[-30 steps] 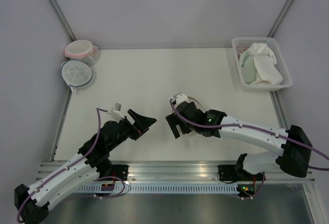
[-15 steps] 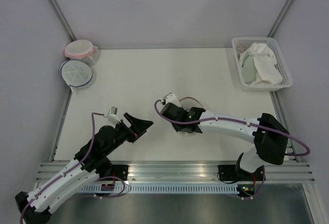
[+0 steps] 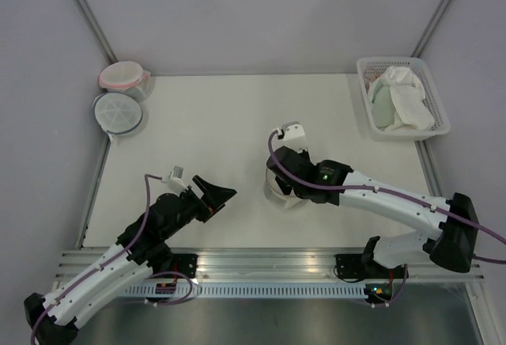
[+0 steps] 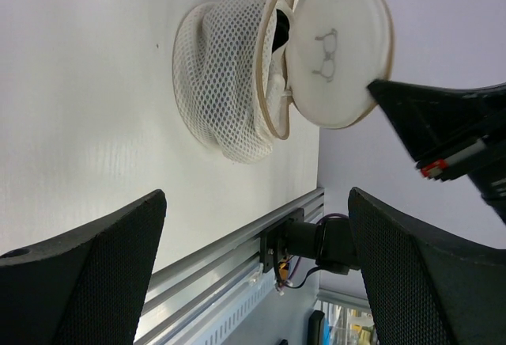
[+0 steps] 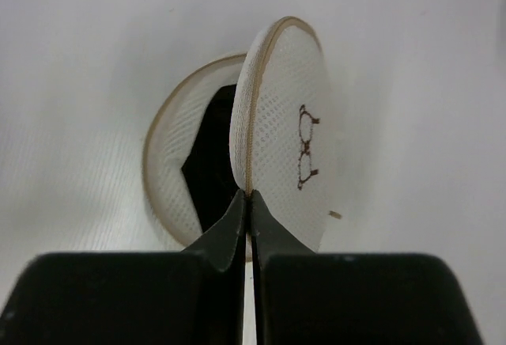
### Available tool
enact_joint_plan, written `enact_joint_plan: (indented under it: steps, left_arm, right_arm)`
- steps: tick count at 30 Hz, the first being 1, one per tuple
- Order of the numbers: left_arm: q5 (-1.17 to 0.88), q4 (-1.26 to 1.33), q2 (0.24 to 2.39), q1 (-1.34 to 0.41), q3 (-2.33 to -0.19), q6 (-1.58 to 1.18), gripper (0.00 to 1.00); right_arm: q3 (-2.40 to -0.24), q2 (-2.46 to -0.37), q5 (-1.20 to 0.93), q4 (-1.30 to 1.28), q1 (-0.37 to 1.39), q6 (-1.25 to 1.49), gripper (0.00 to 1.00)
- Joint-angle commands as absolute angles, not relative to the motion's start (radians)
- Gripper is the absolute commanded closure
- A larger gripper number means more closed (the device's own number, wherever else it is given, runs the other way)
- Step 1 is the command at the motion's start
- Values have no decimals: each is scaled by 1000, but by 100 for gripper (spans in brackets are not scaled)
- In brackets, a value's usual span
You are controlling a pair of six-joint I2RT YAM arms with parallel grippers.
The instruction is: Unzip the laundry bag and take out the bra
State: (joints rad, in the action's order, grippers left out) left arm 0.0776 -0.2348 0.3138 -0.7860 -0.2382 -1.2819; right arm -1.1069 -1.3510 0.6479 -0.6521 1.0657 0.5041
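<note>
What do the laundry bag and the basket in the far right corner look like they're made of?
The laundry bag: soft cream fabric mesh, matte, with open holes and slumping walls; its tan rim looks like woven tape. The basket: probably rigid white plastic, judging by its slotted lattice walls.

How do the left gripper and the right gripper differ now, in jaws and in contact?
The left gripper is wide open and holds nothing; the right gripper is shut on the tan rim of the lid of the round cream mesh laundry bag. The left gripper stands apart from the bag; the right gripper holds its lid upright. Both are black.
</note>
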Motion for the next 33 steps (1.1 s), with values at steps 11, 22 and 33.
enact_joint_plan:
  steps: [11,22,33]
  left_arm:
    - [34,-132,471,-782,-310,-1252,1]
    - [9,84,871,-781,-522,-878,18]
    - [-117,14,1397,-782,-817,-690,45]
  right_arm:
    - [-1105,-1214,1103,-971,765,893,2]
    - [-942,-1181,496,-523,765,494,2]
    - [-879,-1209,451,-482,764,495,2]
